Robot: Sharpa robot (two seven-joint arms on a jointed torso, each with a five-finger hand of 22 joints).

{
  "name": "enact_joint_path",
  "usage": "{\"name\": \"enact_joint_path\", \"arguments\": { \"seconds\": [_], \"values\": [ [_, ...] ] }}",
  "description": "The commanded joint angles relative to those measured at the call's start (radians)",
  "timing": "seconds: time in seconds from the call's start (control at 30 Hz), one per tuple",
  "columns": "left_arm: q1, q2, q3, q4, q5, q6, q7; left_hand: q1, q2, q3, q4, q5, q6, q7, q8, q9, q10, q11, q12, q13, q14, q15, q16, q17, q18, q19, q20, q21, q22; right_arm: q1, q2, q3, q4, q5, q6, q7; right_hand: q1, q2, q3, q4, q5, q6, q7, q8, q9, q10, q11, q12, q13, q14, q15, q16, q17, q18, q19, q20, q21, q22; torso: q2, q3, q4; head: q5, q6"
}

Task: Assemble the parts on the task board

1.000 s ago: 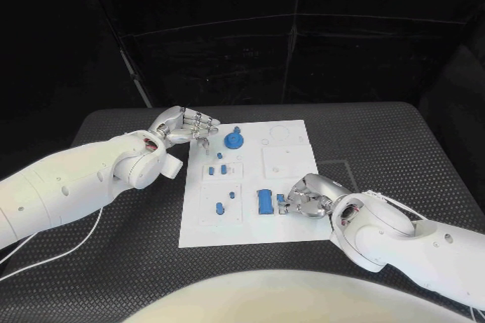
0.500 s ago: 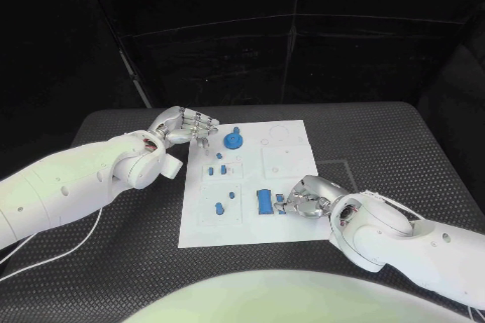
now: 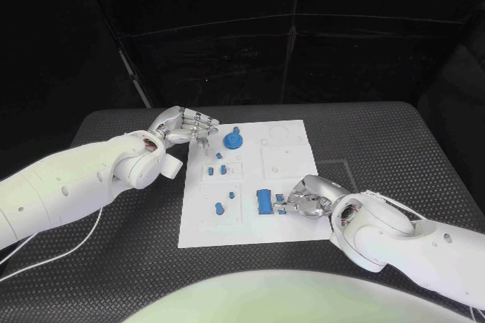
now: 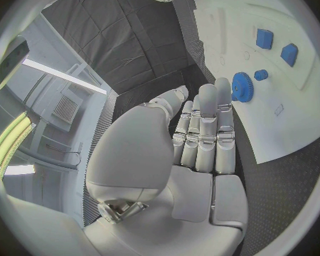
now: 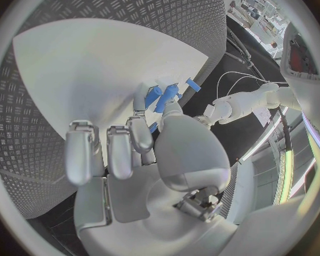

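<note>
You are looking at a black table (image 3: pixel 404 148) with a raised diamond-tread surface; it fills the middle and lower part of the head view, and behind it the room is dark, closed off by black panels. The white board (image 3: pixel 293 228) lies flat at the centre of the table, its long side running away from the robot.

The blue parts sit in the left and middle portions of the board. A blue gear (image 3: pixel 235 138) is near the upper edge, two small blue blocks (image 3: pixel 216 171) lie side by side below it, two blue pieces rest lower left, and a longer blue bar (image 3: pixel 263 200) lies at centre, just beside the right hand.

The left hand (image 3: pixel 185 125) is at the upper left corner of the board, over its edge. You can see in the left wrist view that its fingers (image 4: pixel 206 131) are straight and held close together, with nothing in them; the gear (image 4: pixel 241 86) lies just past the fingertips.

The right hand (image 3: pixel 308 195) rests at the right side of the board, lower centre of the frame. In the right wrist view its thumb and one finger (image 5: pixel 140 132) meet around a small blue piece (image 5: pixel 165 96), while the other fingers are curled in toward the palm. Whether that piece is lifted or still on the board, you cannot tell.
</note>
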Motion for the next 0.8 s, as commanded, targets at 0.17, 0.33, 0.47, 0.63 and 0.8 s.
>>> {"name": "enact_joint_path", "arguments": {
  "seconds": [0.17,0.33,0.47,0.63,0.8],
  "values": [
    [0.001,0.001,0.001,-0.001,0.004,0.008,0.012,-0.001,0.012,-0.002,0.0,-0.005,0.004,0.005,0.005,0.0,-0.009,0.001,0.003,0.0,-0.009,0.001,-0.006,-0.001,0.005,-0.001,0.002,-0.005,-0.001,0.001,-0.02,0.0,0.02,-0.003,-0.014,0.041,0.036,-0.002,-0.005,-0.004,-0.021,0.004,0.002,0.001,0.003,0.002,0.003,0.003,0.002,0.066,0.004,-0.002,0.058,-0.003,-0.005,0.002,-0.005,0.112,-0.001,0.0011,-0.0003,0.003,0.0],
    [0.0,0.001,0.001,-0.003,0.004,0.008,0.012,-0.001,0.012,-0.002,0.0,-0.005,0.004,0.005,0.005,0.0,-0.009,0.001,0.003,0.0,-0.009,0.001,-0.006,-0.001,0.005,-0.001,0.002,-0.005,-0.001,0.001,-0.039,0.0,0.03,0.003,-0.004,0.054,0.065,-0.005,-0.004,-0.009,-0.024,0.003,0.002,0.002,0.006,0.002,0.003,0.002,0.002,0.066,0.004,-0.002,0.058,-0.003,-0.005,0.002,-0.005,0.113,-0.002,0.0003,-0.0017,0.002,0.0],
    [0.0,0.003,0.001,-0.003,0.004,0.009,0.011,-0.001,0.012,-0.002,0.0,-0.005,0.004,0.005,0.005,0.0,-0.009,0.001,0.003,0.0,-0.009,0.001,-0.006,-0.001,0.005,-0.001,0.002,-0.005,-0.001,0.001,-0.041,0.0,0.028,0.005,0.004,0.055,0.09,-0.001,-0.002,-0.012,-0.026,0.002,0.002,0.002,0.008,0.001,0.003,0.002,0.003,0.066,0.003,-0.002,0.058,-0.003,-0.005,0.002,-0.005,0.113,-0.001,0.0001,-0.0015,-0.001,0.0],
    [-0.001,0.005,0.001,-0.004,0.004,0.009,0.011,-0.003,0.012,-0.003,0.001,-0.005,0.002,0.005,0.005,0.0,-0.012,0.001,0.004,0.0,-0.009,0.002,-0.006,-0.002,0.004,-0.001,0.003,-0.007,-0.002,0.001,-0.034,0.0,0.02,0.003,0.013,0.049,0.12,0.006,0.001,-0.018,-0.024,0.001,0.002,0.003,0.01,0.001,0.003,0.001,0.003,0.066,0.003,-0.002,0.059,-0.004,-0.005,0.002,-0.005,0.113,-0.001,-0.0002,0.0023,-0.002,0.0],
    [-0.002,0.005,0.001,-0.004,0.004,0.009,0.012,-0.003,0.012,-0.003,0.001,-0.005,0.002,0.005,0.005,0.0,-0.012,0.001,0.004,0.0,-0.009,0.002,-0.006,-0.002,0.004,-0.001,0.003,-0.007,-0.002,0.001,-0.023,0.0,0.005,-0.007,0.02,0.039,0.153,0.014,0.005,-0.029,-0.024,0.002,0.002,0.004,0.013,0.001,0.002,0.001,0.004,0.066,0.003,-0.002,0.06,-0.004,-0.004,0.002,-0.005,0.114,0.0,-0.0005,0.002,0.001,0.0]
  ]
}}
